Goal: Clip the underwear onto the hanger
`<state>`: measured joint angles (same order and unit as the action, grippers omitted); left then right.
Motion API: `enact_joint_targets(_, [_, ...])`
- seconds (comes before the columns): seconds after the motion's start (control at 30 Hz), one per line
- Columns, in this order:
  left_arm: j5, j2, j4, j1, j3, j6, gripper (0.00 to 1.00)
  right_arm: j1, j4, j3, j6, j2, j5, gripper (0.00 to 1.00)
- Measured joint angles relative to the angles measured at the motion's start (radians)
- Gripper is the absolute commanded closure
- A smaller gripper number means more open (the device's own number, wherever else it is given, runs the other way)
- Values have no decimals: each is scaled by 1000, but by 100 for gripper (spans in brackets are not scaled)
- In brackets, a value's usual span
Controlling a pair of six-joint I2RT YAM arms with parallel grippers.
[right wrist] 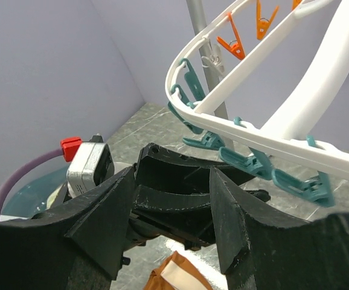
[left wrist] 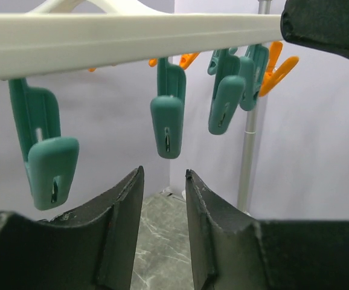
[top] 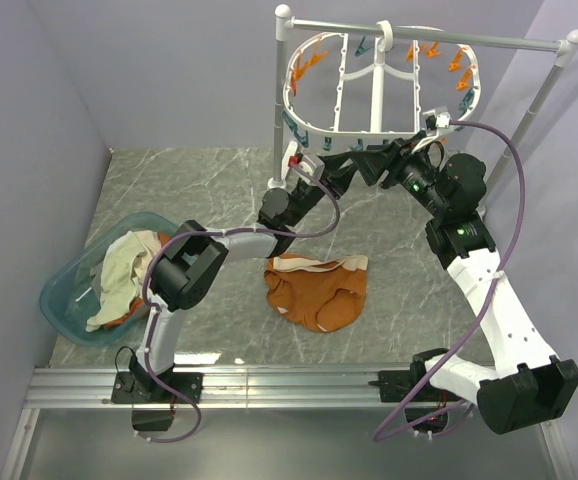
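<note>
On grey marble tabletop (top: pixel 219 190), lilac walls (top: pixel 169 70) around: underwear (top: pixel 319 290) flat at centre, well below hanger (top: pixel 377 90). Left gripper (left wrist: pixel 163 175) raised under teal clothespins (left wrist: pixel 166 127), narrowly parted, empty. Right gripper (right wrist: pixel 171 175) nearby, spread, holding nothing.

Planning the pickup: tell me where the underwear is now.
In the top view, the underwear lies on the table, right of the blue basin and on the hanger's near side.
</note>
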<state>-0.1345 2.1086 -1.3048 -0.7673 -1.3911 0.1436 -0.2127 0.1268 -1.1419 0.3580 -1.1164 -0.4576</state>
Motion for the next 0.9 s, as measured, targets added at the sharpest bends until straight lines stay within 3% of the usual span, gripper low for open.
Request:
enact_joint_targets(0.2, [0, 0, 0, 0, 0, 0, 53, 0, 0, 0, -1, 0, 0, 40])
enact_joint_targets(0.9, [-1, 0, 0, 0, -18, 8, 50, 0, 0, 0, -7, 0, 0, 40])
